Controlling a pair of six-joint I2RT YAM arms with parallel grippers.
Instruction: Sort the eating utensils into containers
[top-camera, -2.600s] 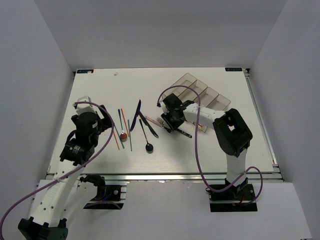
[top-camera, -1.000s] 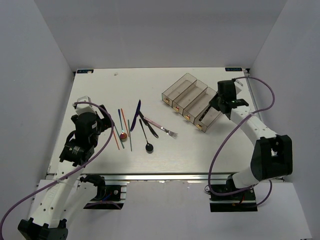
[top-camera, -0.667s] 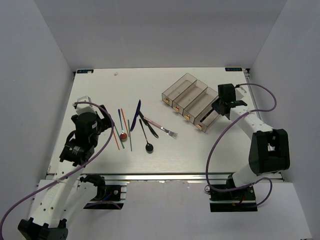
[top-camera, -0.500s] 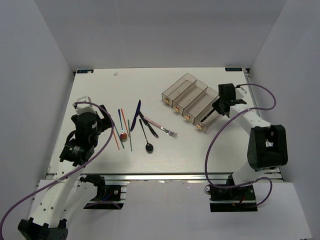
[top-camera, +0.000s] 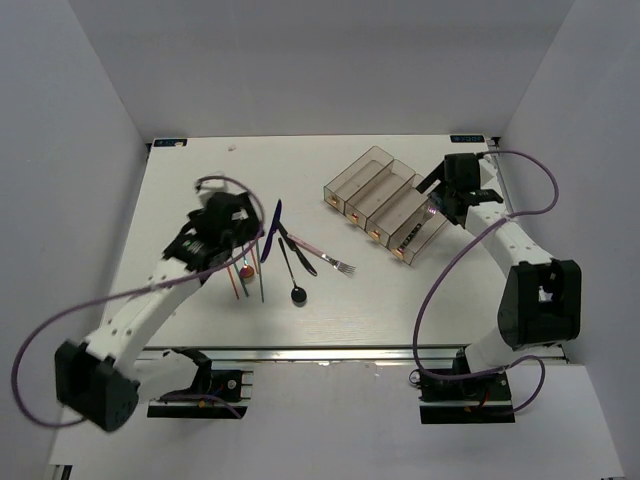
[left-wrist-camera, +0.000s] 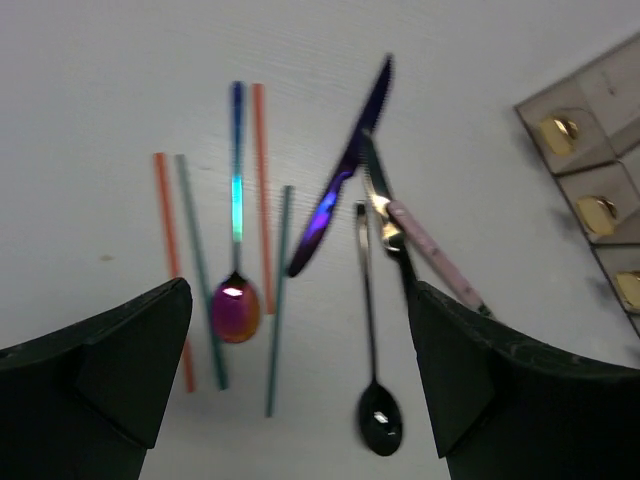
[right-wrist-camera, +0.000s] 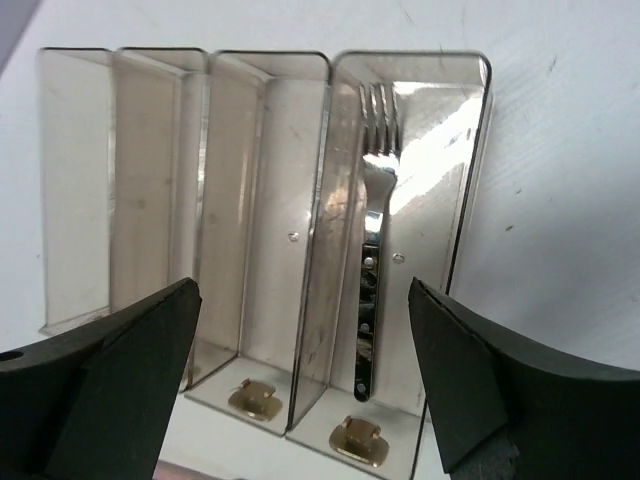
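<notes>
Top external view: my left gripper (top-camera: 245, 243) hangs over the loose utensils (top-camera: 262, 270), fingers spread wide, holding nothing. Its wrist camera shows chopsticks (left-wrist-camera: 262, 170), a red-bowled spoon (left-wrist-camera: 236, 305), a dark-blue knife (left-wrist-camera: 338, 185) and a black spoon (left-wrist-camera: 374, 385) lying below. Further right, my right gripper (top-camera: 440, 197) stands wide apart over the containers (top-camera: 372, 172). A silver fork (right-wrist-camera: 370, 240) lies in the end bin nearest it.
</notes>
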